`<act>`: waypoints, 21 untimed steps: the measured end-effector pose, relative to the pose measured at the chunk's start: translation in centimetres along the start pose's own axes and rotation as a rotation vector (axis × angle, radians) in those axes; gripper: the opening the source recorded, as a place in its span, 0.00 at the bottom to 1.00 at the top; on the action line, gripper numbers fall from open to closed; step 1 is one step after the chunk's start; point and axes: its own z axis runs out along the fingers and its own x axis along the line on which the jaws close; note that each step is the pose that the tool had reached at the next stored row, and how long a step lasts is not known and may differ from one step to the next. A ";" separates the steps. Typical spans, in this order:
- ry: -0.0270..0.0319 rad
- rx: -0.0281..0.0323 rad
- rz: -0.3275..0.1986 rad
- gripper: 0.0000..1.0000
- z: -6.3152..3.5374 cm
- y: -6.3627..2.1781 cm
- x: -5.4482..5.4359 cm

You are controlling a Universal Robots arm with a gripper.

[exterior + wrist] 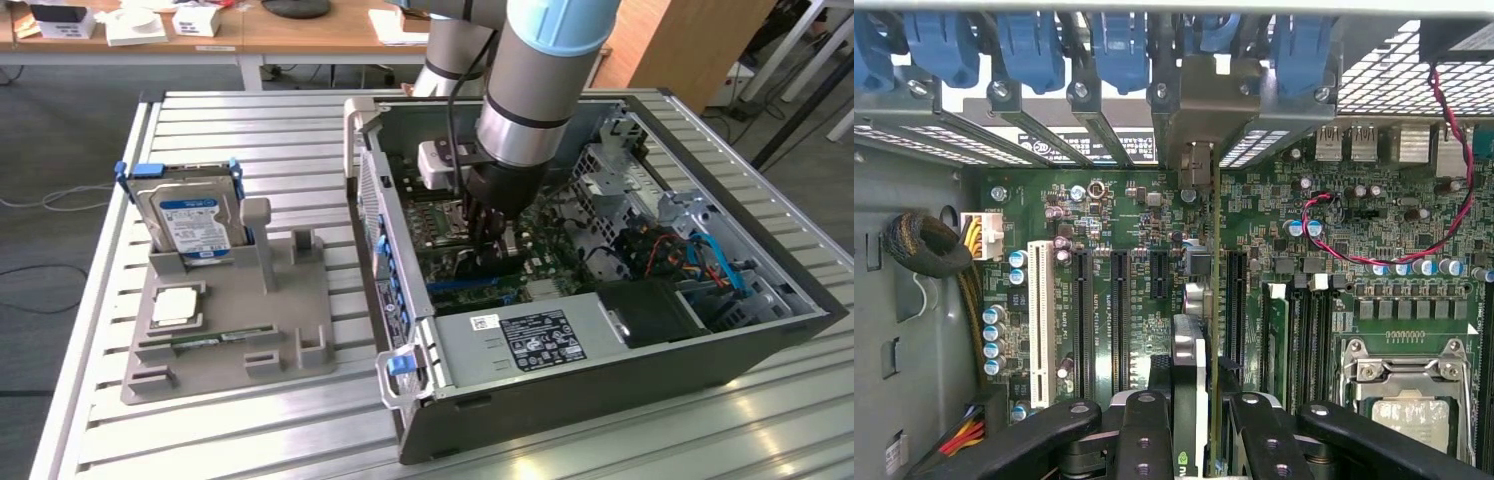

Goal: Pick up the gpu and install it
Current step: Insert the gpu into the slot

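Note:
The gpu (1189, 350) shows edge-on in the wrist view, a thin dark card standing upright over the green motherboard (1114, 230) between two black expansion slots. Its silver end bracket (1199, 110) is against the case's rear slot openings. My gripper (1194, 425) is shut on the card, with one black finger (1144, 430) on each side. In the exterior view the gripper (487, 240) reaches down inside the open computer case (400, 330), with the dark gpu (481, 268) low at the board. I cannot tell whether the card sits fully in its slot.
Blue slot clips (1119, 50) line the rear wall, and a red-black wire (1444, 200) loops near the CPU socket (1404, 400). On the table at the exterior view's left, a grey fixture (227, 340) holds a hard drive (194, 220), a processor (176, 305) and a memory stick (200, 340). A power supply (534, 340) fills the case's near corner.

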 end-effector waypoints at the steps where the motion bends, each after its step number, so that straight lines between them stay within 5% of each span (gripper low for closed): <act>1: 0.0000 -0.0001 0.000 0.27 0.00 0.00 0.0; 21: 0.0000 -0.0001 0.000 0.27 0.08 0.00 0.0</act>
